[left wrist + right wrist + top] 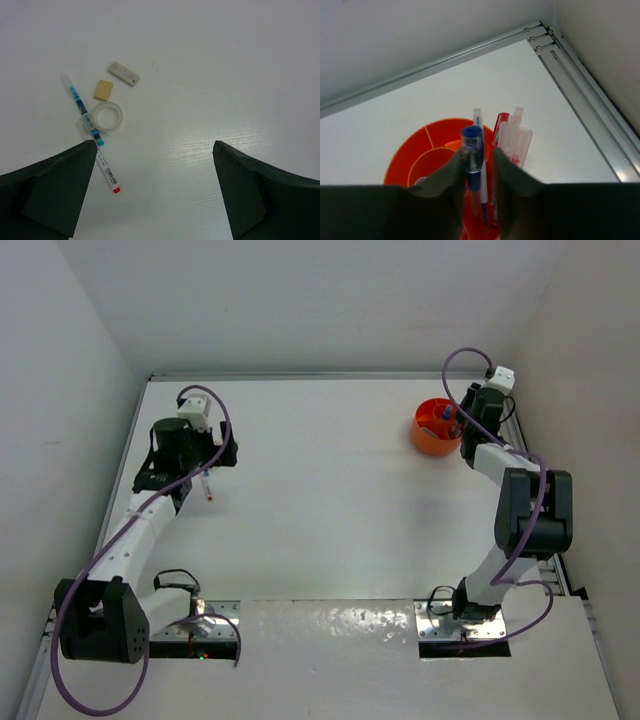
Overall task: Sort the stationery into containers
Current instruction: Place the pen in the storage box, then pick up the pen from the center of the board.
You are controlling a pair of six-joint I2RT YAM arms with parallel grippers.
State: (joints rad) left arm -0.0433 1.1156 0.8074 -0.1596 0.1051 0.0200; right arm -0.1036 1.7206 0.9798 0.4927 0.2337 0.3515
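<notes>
Right gripper [477, 159] straddles blue-capped pen [471, 139] over orange tub [402, 162], table's far-right corner — grip unclear; left gripper [154, 146] wide open.

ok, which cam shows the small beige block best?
Left wrist: the beige block lies unobstructed beside the clear ring. Top external doesn't show it; right wrist faces the orange tub instead.

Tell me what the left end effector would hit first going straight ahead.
Probably bare table: the left end effector is open, and the blue-and-white pen lies beside one finger, so it might get clipped. Depth unclear.
</notes>
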